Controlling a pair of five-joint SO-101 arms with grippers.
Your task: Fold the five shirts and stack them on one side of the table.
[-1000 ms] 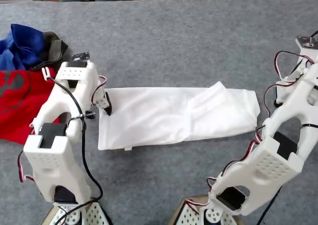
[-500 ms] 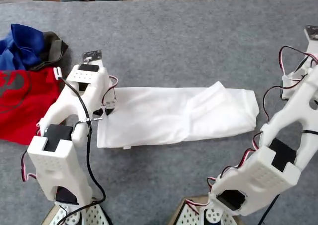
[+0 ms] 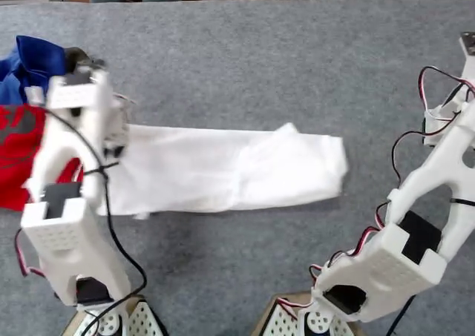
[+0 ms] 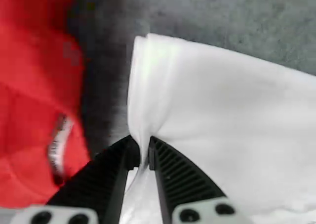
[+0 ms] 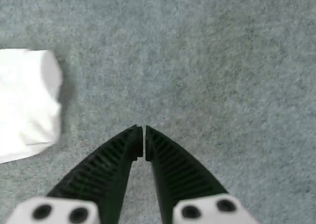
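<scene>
Grey desk (image 3: 245, 54) is carrying all items. White shirt (image 3: 223, 169) is lying across the desk's middle, folded into a long strip. Red shirt (image 3: 11, 150) is lying at the desk's left edge, with blue shirt (image 3: 26, 65) bunched behind it. Left tool (image 4: 140, 147) is pinching the white shirt's edge just beside the red shirt. Right tool (image 5: 143, 135) is hanging over bare desk near the strip's other end, jaws together, gripping nothing.
</scene>
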